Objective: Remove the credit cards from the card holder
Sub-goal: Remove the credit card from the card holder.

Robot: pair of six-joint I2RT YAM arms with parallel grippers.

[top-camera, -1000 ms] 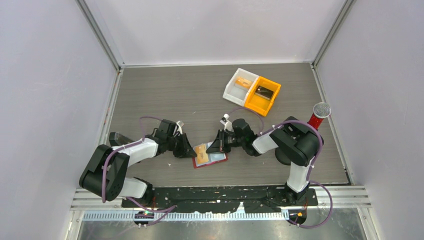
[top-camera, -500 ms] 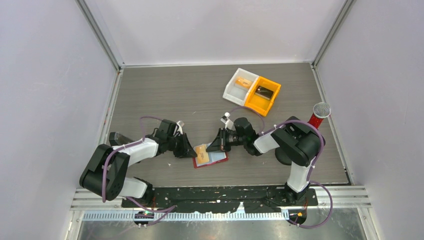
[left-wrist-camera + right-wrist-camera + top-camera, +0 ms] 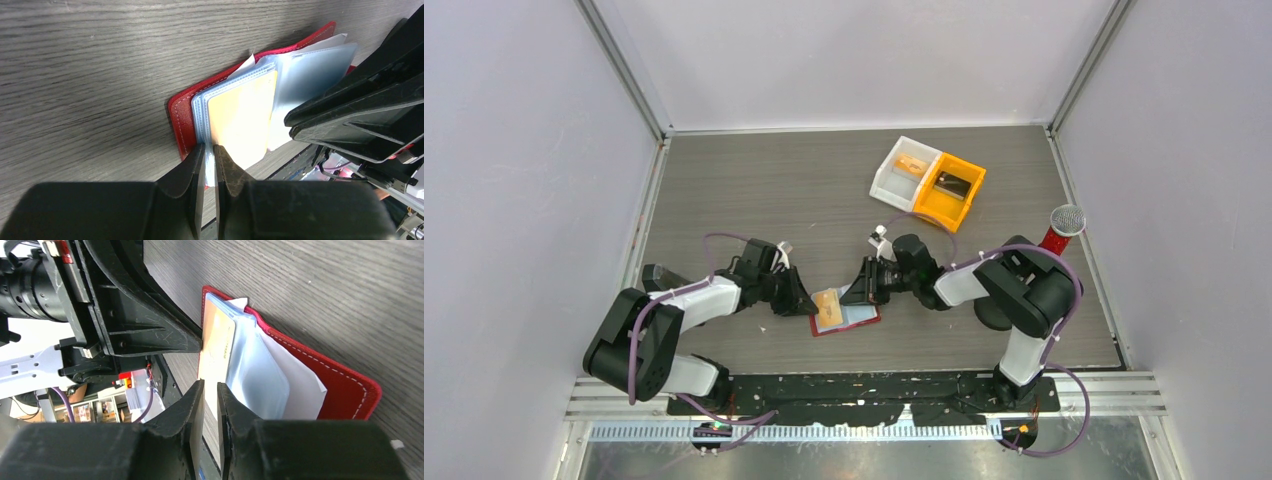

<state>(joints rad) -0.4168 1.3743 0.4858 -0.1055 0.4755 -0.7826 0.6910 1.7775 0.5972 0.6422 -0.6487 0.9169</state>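
The red card holder [image 3: 860, 321] lies open on the table between the two arms, its clear sleeves fanned upward. An orange-tan credit card [image 3: 242, 117] sits in the front sleeve and also shows in the right wrist view [image 3: 216, 342]. My left gripper [image 3: 209, 147] is shut on the near edge of that sleeve, beside the red cover [image 3: 181, 117]. My right gripper [image 3: 210, 383] hovers at the card's free end. Its jaws stand a narrow slit apart, with the card's edge and the table showing between them and nothing pinched. From above, the left gripper [image 3: 805, 303] and right gripper [image 3: 854, 296] face each other across the card [image 3: 828, 306].
A white bin [image 3: 894, 178] holding a tan card and an orange bin [image 3: 936, 209] holding a dark item stand at the back right. A red cylinder with a grey mesh top [image 3: 1064, 228] rises near the right wall. Metal rails edge the table.
The right gripper's jaws have parted slightly, and its arm has eased a little to the right. The left gripper, the card holder and the card stay where they were.
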